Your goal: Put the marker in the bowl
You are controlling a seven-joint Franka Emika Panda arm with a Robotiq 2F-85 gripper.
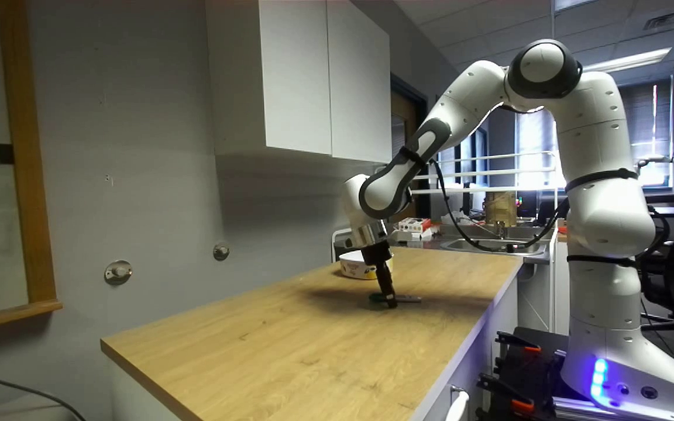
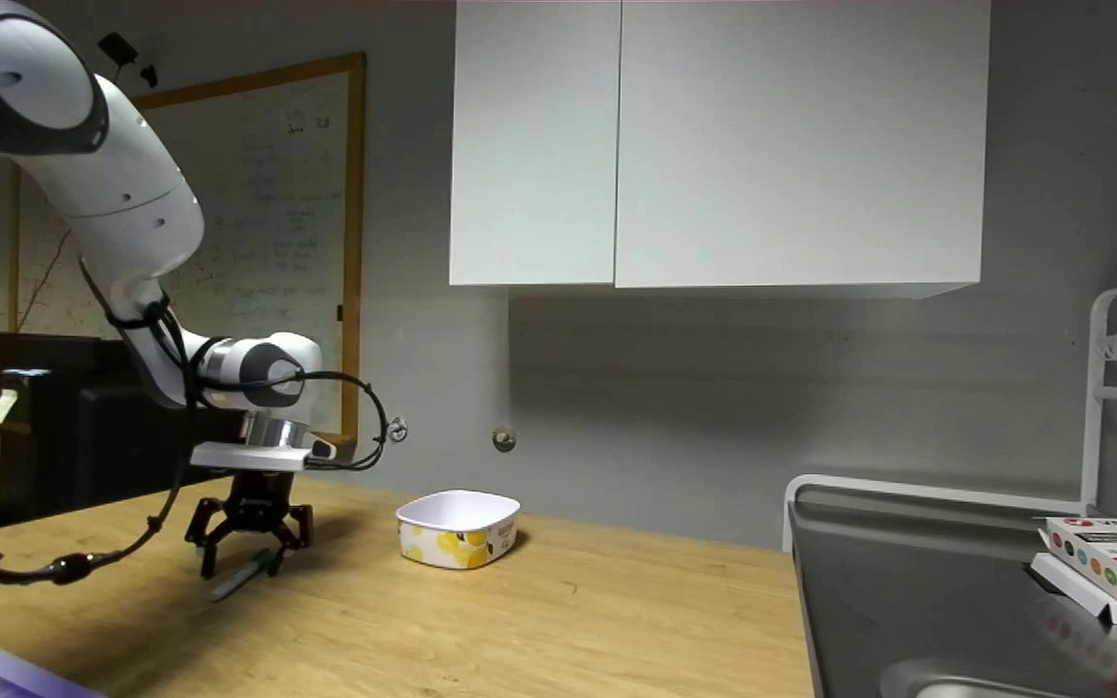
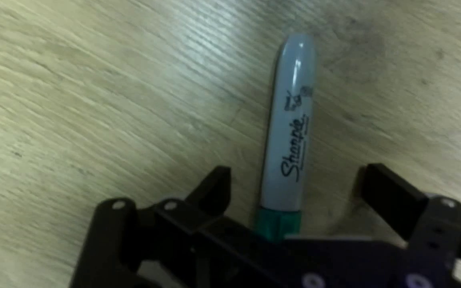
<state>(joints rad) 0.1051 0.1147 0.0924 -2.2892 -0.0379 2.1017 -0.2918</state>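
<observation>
The marker (image 3: 289, 134) lay flat on the desk (image 2: 636, 630), not yet in the bowl (image 2: 452, 550). Low over it stood the gripper (image 3: 296, 176), released: its fingers (image 3: 390, 200) were spread, one to each side of the marker, and in the wrist view bare wood showed between the marker and either finger. Nothing was held. The end of the green cap (image 3: 279, 220) was hidden under the gripper in that view. Whether the fingers touched the desk could not be told.

The bowl stood upright on the desk, mouth up, well apart from the marker. In an exterior view its mouth looked unobstructed, though its floor was out of sight.

As for progress, the lining-up looked all but done, and the rest was left: close on the marker, lift it, carry it across to the bowl, lower it over the mouth and let go. The marker looked a little nearer to one finger than to the other, so that finger would probably meet it first and nudge it toward the middle. By that reading the task was in its early part, with the grasp as the next step.
</observation>
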